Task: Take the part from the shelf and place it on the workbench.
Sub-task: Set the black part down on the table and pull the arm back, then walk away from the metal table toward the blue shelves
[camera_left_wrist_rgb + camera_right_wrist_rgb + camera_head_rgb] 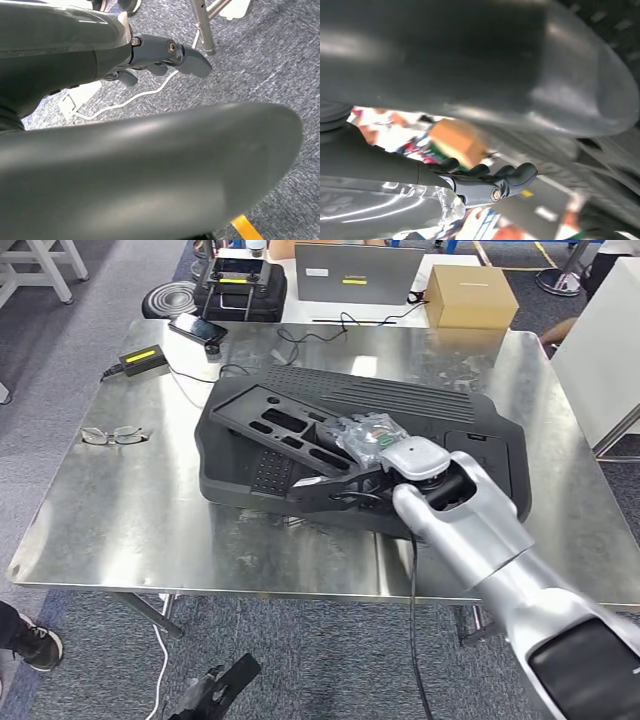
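Resting the black part (317,435) on the larger black piece, the right hand (392,465) grips its near edge, apparently at placement; next it must let go, while the left hand (166,55) hangs empty, fingers loosely apart.

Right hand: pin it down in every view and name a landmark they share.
Head view: right hand right of centre, at the black part.
Right wrist view: its dark fingers stretch before a blurred tan box.
Left wrist view: left hand over carpet instead.
Shared landmark: cardboard box, head and right wrist views.
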